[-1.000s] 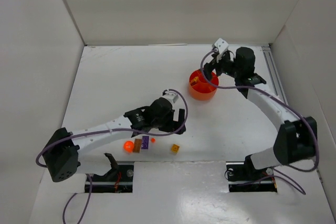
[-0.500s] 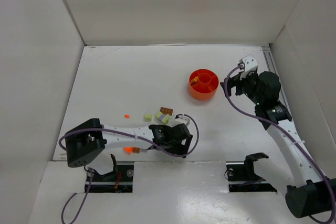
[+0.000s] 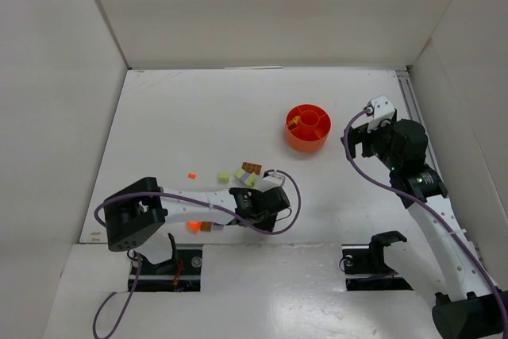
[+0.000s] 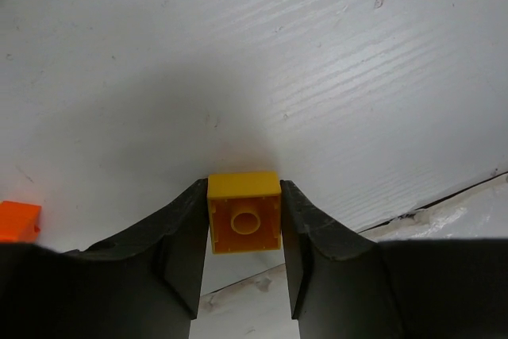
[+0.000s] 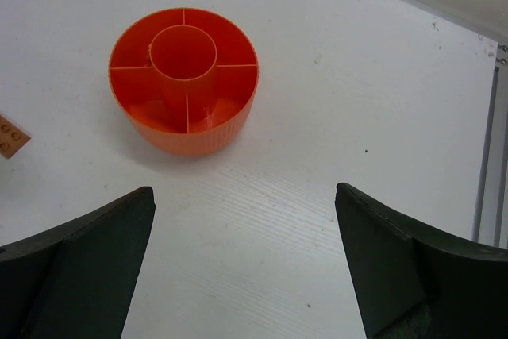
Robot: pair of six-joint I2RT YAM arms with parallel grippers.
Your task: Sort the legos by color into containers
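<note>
The left pincer [image 4: 244,190] grips a small yellow plastic lego brick [image 4: 244,224] by its sides, low on the white surface [image 4: 238,53], a fingertip hold that may slip before reaching the distant round orange-red divided plastic dish [image 5: 184,139] facing the wide-open right pincer [image 5: 244,192]

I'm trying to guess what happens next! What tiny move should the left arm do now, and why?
Probably lift straight up a little. The left gripper has its fingers against both sides of the yellow brick, which seems to sit on the table, so it needs raising before carrying to the orange dish.
</note>
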